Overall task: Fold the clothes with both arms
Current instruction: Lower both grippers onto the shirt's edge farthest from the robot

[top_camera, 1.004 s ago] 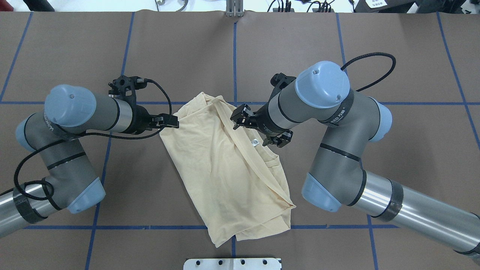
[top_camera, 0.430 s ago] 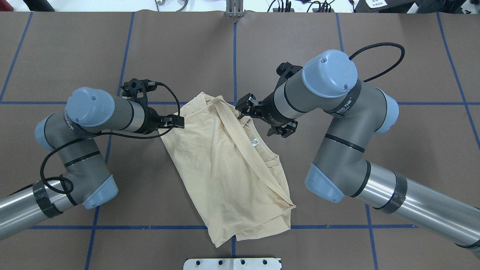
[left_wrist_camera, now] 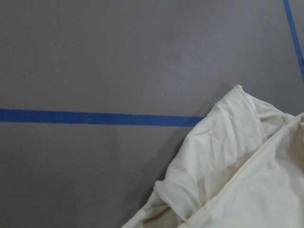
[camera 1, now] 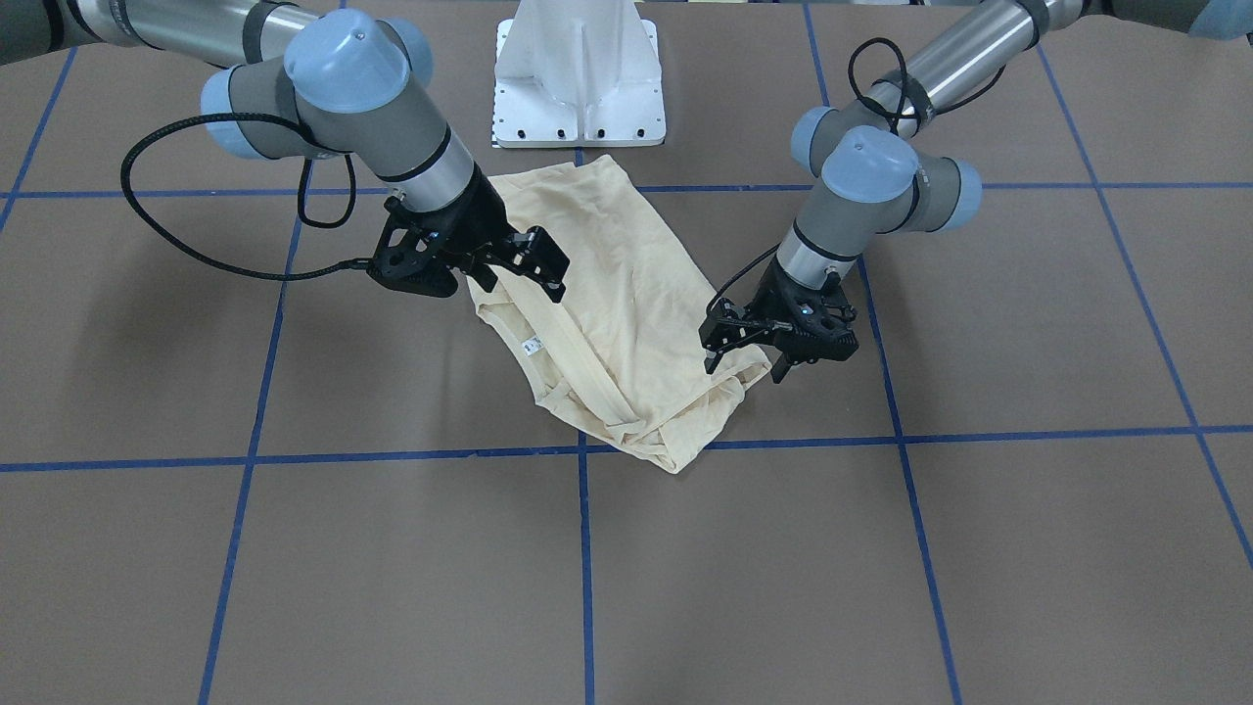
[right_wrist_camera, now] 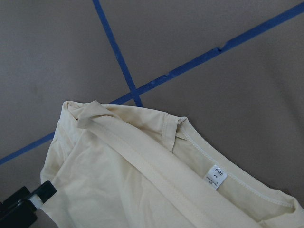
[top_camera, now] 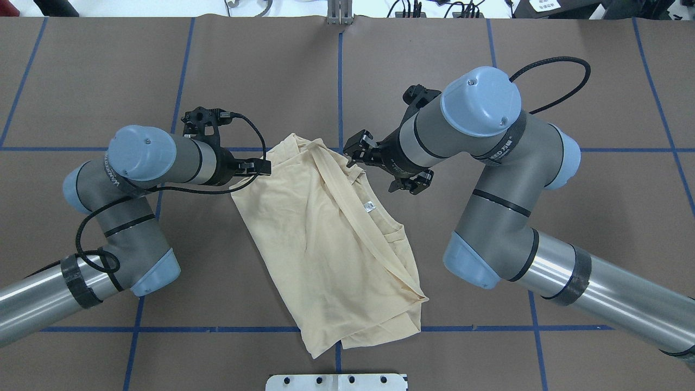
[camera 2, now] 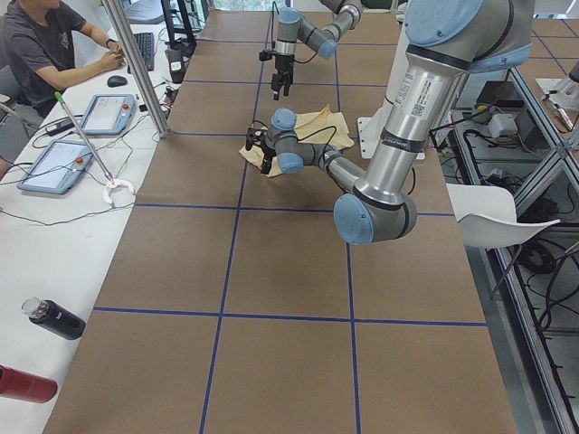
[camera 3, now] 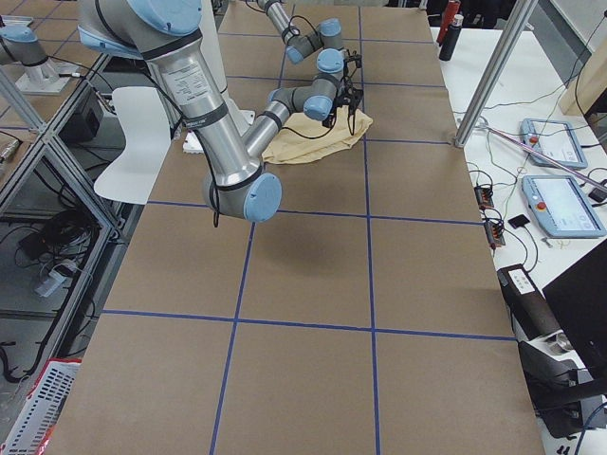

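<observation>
Lying flat on the brown table [top_camera: 467,65], the pale yellow shirt [top_camera: 320,260] is one long folded shape. It starts between the two grippers and runs back from them toward the robot's white base [camera 1: 580,69]. A long folded strip of cloth [top_camera: 355,225] lies on top of it, going from the end by the grippers to the other end. The small white neck tag [top_camera: 370,206] faces up, just past the right gripper [top_camera: 383,165] on the robot's side.

The right gripper hangs high beside the collar edge. Its two black fingers are spread apart and empty. In the right wrist view one black fingertip [right_wrist_camera: 19,211] shows at the shirt's edge, and the tag lies well off to the other side.

The left gripper [top_camera: 259,167] is at the other corner of the same end of the shirt. Its fingers look spread too, and they hold no cloth. I cannot tell if they touch it. The left wrist view shows that corner [left_wrist_camera: 223,142] lying soft and rumpled on the table under the gripper, close to a blue tape line [left_wrist_camera: 95,117].

The left arm [top_camera: 141,157] and the right arm [top_camera: 478,119] bend in from each side of the shirt. Far beyond the grippers, a person [camera 2: 45,41] sits at a white desk along the table.
</observation>
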### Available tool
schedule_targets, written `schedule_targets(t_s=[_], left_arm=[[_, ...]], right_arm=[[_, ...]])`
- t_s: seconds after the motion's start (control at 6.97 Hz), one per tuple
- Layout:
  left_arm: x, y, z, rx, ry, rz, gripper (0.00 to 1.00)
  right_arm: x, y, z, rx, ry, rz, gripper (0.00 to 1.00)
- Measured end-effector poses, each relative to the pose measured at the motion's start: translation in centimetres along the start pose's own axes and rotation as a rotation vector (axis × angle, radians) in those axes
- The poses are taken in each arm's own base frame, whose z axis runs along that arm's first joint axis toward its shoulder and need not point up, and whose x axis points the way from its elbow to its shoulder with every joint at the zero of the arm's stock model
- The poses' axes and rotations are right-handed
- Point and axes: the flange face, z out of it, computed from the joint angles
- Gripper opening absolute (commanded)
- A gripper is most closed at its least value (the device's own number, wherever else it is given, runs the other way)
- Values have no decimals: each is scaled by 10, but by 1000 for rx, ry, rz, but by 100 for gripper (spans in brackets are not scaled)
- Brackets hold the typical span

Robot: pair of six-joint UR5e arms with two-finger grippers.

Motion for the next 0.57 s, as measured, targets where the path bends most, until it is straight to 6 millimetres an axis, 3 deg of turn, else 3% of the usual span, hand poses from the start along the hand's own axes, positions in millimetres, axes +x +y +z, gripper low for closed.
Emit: schedule_targets(t_s=[0.57], left_arm=[[7, -3, 1, 31, 43, 250, 93]], right_arm=[[1, -8, -3, 12, 2, -9, 100]])
